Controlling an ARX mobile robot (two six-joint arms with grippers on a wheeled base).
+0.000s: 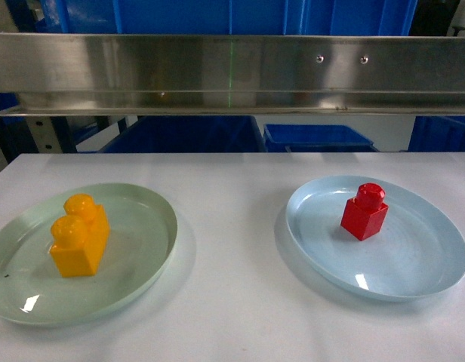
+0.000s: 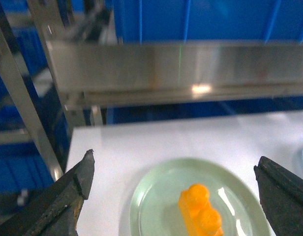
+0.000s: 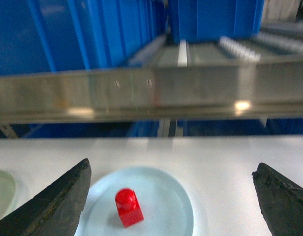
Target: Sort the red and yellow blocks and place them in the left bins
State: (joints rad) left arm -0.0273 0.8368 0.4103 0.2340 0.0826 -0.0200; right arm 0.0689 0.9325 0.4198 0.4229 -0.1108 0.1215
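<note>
We see a glossy yellow brick (image 1: pixel 80 236) with two round studs standing in the pale green round plate (image 1: pixel 146 260), and a small shiny red cube (image 1: pixel 364 212) with one stud in the pale blue plate (image 1: pixel 414 264), both on the smooth white surface (image 1: pixel 232 302). Our left pincer (image 2: pixel 173 196) and right pincer (image 3: pixel 173 196) hang above, spread wide, grasping nothing.

1. No text, label, brand, number or sign could be read in any view.
2. The yellow brick (image 1: pixel 80 236) and the red cube (image 1: pixel 364 212) bore no lettering.
3. The green plate (image 1: pixel 153 260) and the blue plate (image 1: pixel 414 260) were unmarked.
4. The steel rail (image 1: pixel 142 72) and the blue bins (image 1: pixel 317 136) behind showed no legible markings.
</note>
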